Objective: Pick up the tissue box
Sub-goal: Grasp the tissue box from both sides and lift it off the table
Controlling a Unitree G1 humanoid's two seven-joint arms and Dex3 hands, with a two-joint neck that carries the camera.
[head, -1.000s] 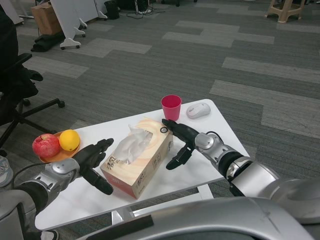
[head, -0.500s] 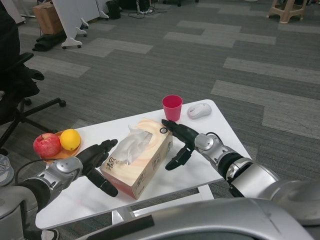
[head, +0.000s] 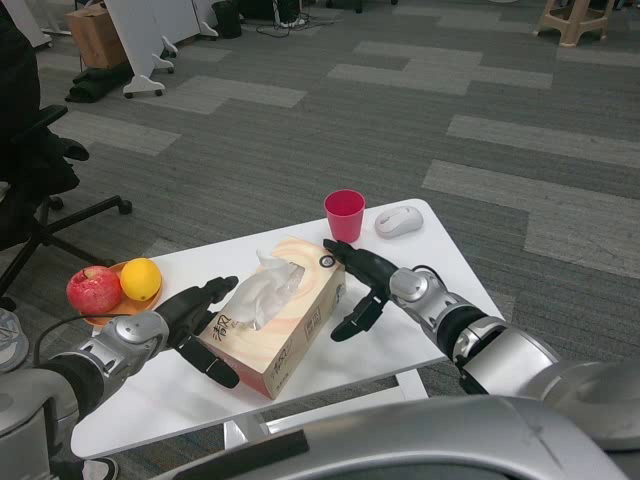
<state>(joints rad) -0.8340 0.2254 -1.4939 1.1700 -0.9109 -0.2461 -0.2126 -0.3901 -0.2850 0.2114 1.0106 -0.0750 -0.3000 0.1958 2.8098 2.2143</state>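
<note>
The tissue box (head: pixel 283 318) is a light wood-coloured carton with white tissue poking from its top, lying on the white table (head: pixel 430 300) near the front edge. My left hand (head: pixel 200 320) presses its spread fingers against the box's near-left end. My right hand (head: pixel 362 285) lies against the box's far-right end, fingers spread, thumb pointing down. The box sits on the table between both hands.
A pink cup (head: pixel 343 215) and a white computer mouse (head: pixel 398 220) stand at the table's far right. An orange plate (head: pixel 110 308) at the left holds a red apple (head: pixel 93 289) and an orange (head: pixel 140 279). A black office chair (head: pixel 40 190) is left of the table.
My left hand has slid right until it meets the box's near end. The right hand has hardly moved. The box stays in place.
</note>
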